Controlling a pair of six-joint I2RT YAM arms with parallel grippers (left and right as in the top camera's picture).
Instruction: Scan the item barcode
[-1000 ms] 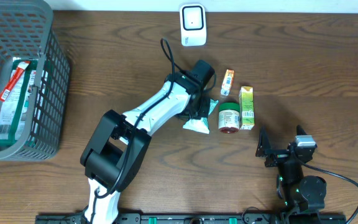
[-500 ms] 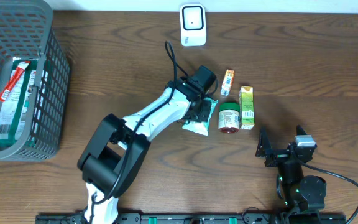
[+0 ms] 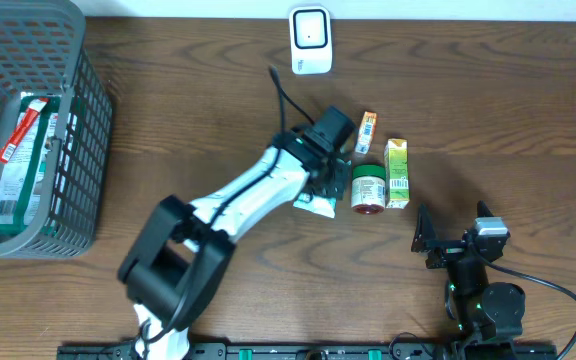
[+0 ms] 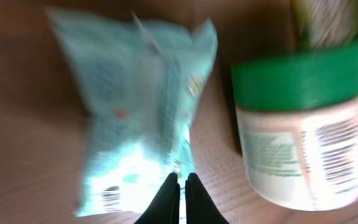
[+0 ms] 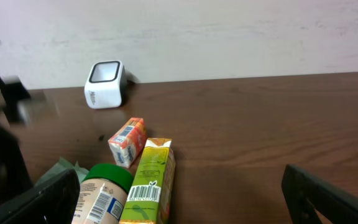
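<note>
The left end effector (image 4: 180,180) is pinched narrow, its two dark fingertips pressed together right at the near edge of a pale green pouch (image 4: 142,106); whether it pinches any of the wrapper cannot be told through the blur. The pouch lies flat on the worktop (image 3: 518,100) just ahead of the tips. Just to its right lies a green-lidded jar (image 4: 300,130), barcode showing, with a green carton (image 3: 396,172) beyond. The white scanner (image 3: 309,40) stands well beyond the tips. The right end effector (image 5: 182,196) stands wide and empty, the carton just ahead of it.
</note>
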